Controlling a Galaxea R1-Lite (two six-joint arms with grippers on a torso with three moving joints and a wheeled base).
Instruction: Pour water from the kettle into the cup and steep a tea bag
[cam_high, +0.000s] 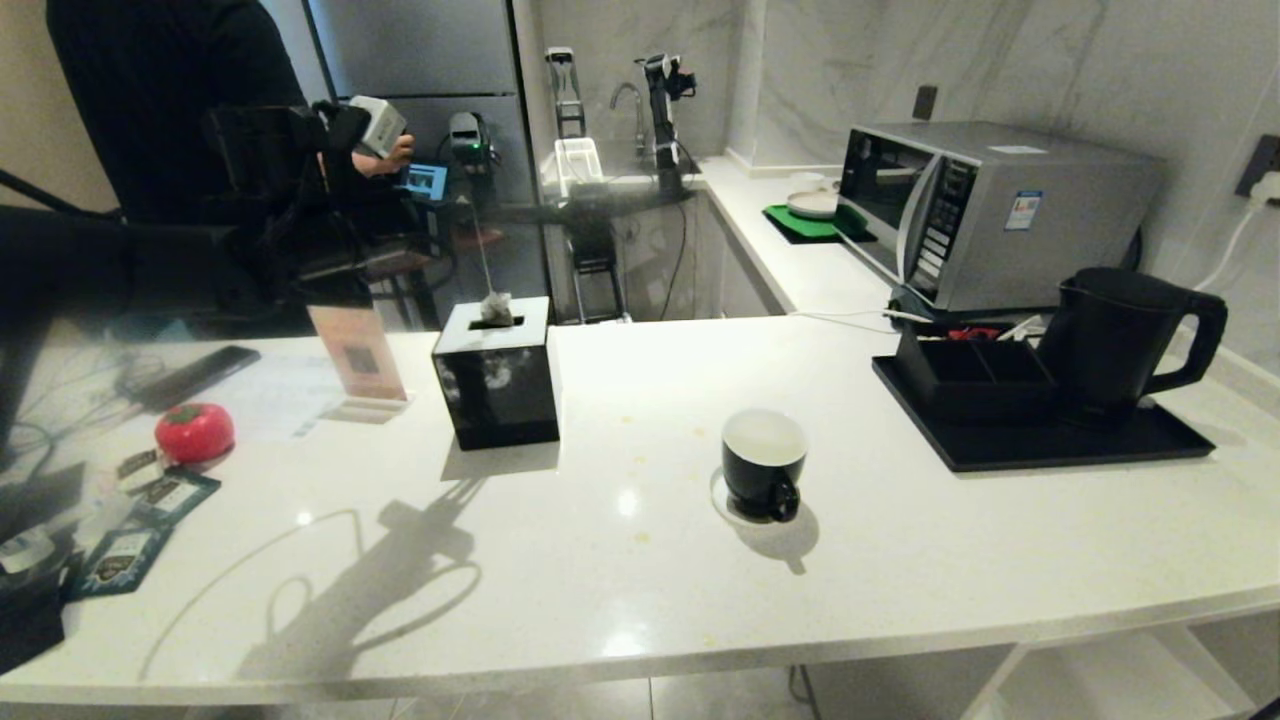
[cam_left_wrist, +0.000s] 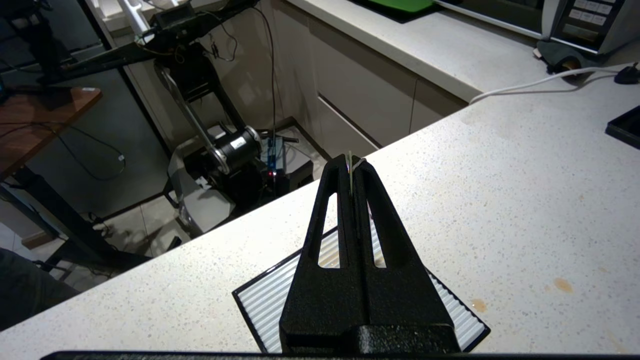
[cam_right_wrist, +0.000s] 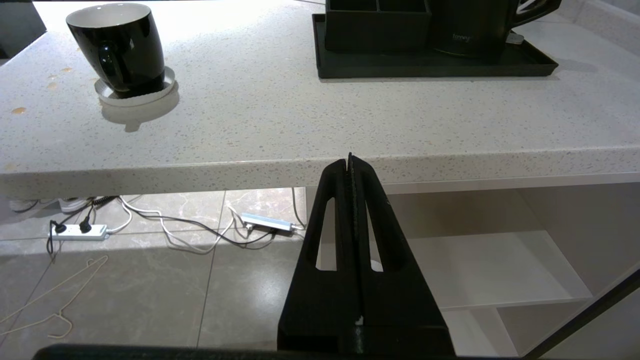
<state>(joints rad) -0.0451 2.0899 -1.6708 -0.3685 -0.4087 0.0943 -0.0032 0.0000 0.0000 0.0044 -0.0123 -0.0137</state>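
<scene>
left tool (cam_left_wrist: 352, 167): closed on the bag's string (cam_high: 482, 255)
bag (cam_high: 496, 306): dangling over the tissue box (cam_high: 497, 375), near the desk's far edge
cup (cam_high: 763, 462): mid-desk, toward the near edge
right tool (cam_right_wrist: 351, 162): closed, empty, above the near edge
advice: carry the bag slowly and lower it straight into the cup

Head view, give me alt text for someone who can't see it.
A black cup on a white saucer stands mid-counter, with a black kettle on a black tray to its right. A tea bag hangs on a string over a black tissue box, left of the cup.
</scene>
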